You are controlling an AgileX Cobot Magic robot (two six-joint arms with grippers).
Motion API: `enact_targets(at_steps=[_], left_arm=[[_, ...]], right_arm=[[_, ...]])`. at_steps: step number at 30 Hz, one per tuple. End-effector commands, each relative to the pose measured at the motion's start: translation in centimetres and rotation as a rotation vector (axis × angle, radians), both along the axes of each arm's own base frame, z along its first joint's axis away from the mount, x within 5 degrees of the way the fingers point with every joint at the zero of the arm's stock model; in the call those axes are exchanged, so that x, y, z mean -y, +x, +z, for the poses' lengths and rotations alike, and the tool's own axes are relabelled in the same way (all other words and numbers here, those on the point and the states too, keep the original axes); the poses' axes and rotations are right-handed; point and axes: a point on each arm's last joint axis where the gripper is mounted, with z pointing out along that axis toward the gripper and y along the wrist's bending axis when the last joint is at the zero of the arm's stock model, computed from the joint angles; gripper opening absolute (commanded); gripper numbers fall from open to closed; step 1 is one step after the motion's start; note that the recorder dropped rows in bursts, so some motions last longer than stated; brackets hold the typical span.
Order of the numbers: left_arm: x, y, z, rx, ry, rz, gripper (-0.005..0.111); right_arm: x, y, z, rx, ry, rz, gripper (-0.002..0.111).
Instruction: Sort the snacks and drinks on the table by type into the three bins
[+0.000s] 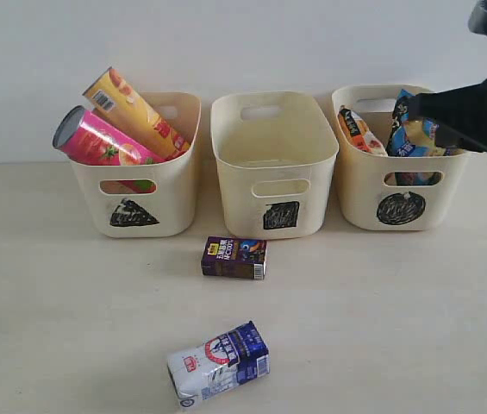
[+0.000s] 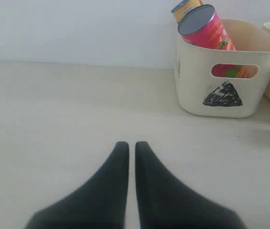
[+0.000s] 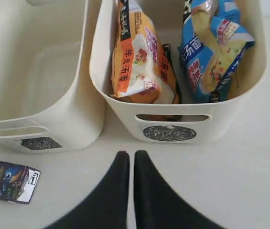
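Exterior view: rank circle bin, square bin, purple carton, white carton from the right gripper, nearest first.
1. circle bin, far right, by the right gripper.
2. square bin, middle of the row.
3. purple carton, in front of the square bin.
4. white carton, front-most.

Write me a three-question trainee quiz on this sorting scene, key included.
1. Multiple choice: which bin holds the pink chip tube and the yellow-orange chip tube? A) triangle-marked bin B) square-marked C) circle-marked
2. True or false: the right gripper is shut on the blue packet.
3. Fill in: ___ cartons lie on the table, outside the bins.

Key
1. A.
2. False: the gripper is shut on nothing, and the packet sits in the circle-marked bin.
3. Two: the dark purple carton and the white-and-blue carton.
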Motion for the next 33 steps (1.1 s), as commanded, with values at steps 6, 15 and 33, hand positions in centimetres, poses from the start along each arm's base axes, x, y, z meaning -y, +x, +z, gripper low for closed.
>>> enact_targets(at_steps=[6,15,33], left_arm=[[0.0,0.0,0.1,0.009,0.003,0.002,0.004],[0.0,0.0,0.1,0.008,0.011,0.003,0.004],[-0.3,0.1,3.1,0.349,-0.217,0.048,0.004]], right_arm=[[2.1,-6.9,0.6,0.305,0.005,-0.095,0.000],[3.3,-11.9,-1.7,0.430,0.009,-0.151,0.000],[4.9,-22.4,-3.7,0.750,0.165,-0.189,0.000]])
